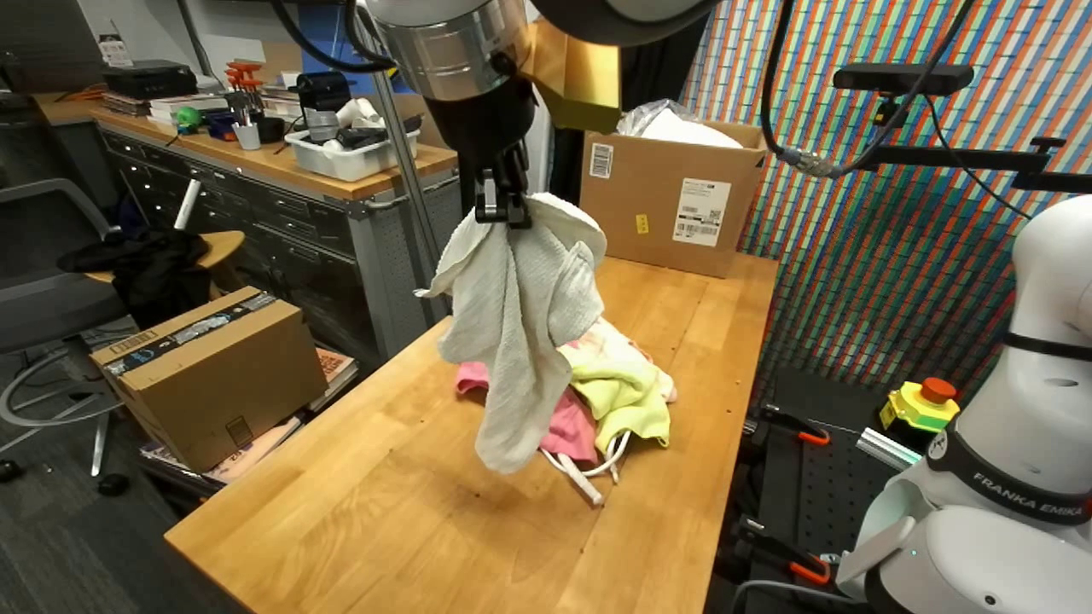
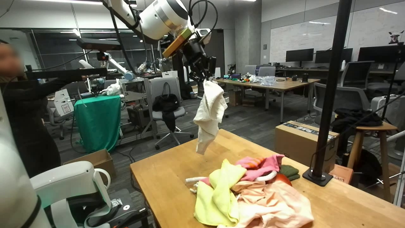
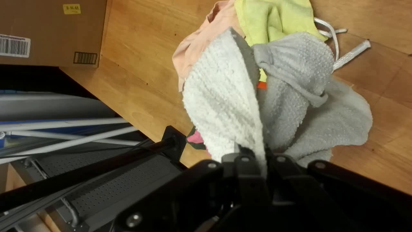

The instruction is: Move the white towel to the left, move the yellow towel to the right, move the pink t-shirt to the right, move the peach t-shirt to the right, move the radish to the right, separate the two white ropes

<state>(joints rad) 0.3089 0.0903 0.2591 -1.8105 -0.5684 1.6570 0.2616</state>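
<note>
Arm point(image 2: 155, 21): I have it raised and reaching out.
Gripper point(image 2: 205, 76): pointing down for me (leaning slightly in an exterior view).
Fingers point(image 3: 252, 182): I have them pinched close together.

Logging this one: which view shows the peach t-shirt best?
An exterior view: the peach t-shirt spreads wide up front, though the frame's bottom crops it. In an exterior view where the white towel hangs in front, only a small part shows. The wrist view gives one portion beside the yellow towel, partly behind the white towel.
</note>
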